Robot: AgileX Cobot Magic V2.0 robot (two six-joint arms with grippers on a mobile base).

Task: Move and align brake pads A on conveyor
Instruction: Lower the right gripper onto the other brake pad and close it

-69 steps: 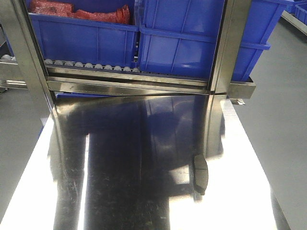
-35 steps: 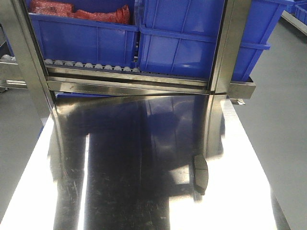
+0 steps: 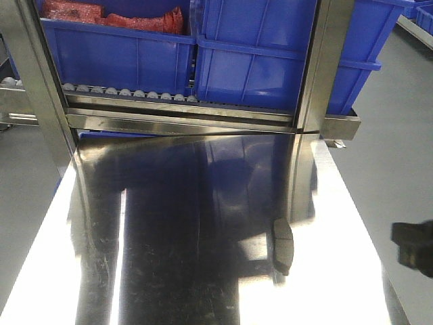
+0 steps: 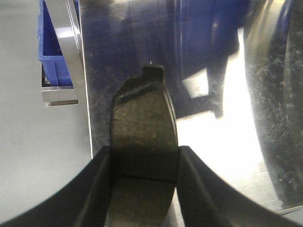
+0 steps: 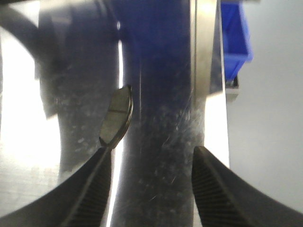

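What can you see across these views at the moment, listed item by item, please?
Brake pad on the table: one, dark grey, near the table's right edge.
Brake pad in the left hand: one, dark grey, between the fingers.
Table: one, shiny steel, foreground.
Bins: several, blue, on the rack behind the table.
Red contents: red, in the left bin; kind unclear.
Roller rack: one, steel, behind the table.
Dark shape: one, black, right edge of the front view; unclear what it is.
Left hand: black, shut on a pad.
Right hand: black, open, facing the pad on the table.
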